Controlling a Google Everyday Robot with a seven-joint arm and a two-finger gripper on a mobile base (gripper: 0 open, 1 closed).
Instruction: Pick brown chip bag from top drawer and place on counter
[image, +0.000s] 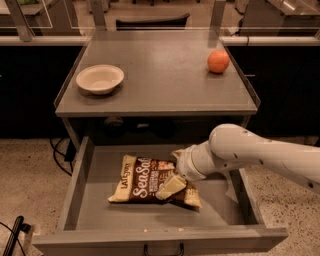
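Note:
The brown chip bag (145, 179) lies flat on the floor of the open top drawer (90, 210), with "Sea Salt" lettering facing up and cream ends. My gripper (173, 170) reaches in from the right on the white arm (250, 155) and is low over the bag's right end. It is open, with one cream finger (170, 186) resting on the bag's near side and the other at its far side. The bag's right end is partly hidden by the gripper. The counter (160, 75) is above the drawer.
A cream bowl (100, 78) stands on the counter's left side and an orange (218, 61) at its right rear. The drawer's dark front handle (162, 248) is at the bottom edge. Cables (60, 150) hang on the left by the speckled floor.

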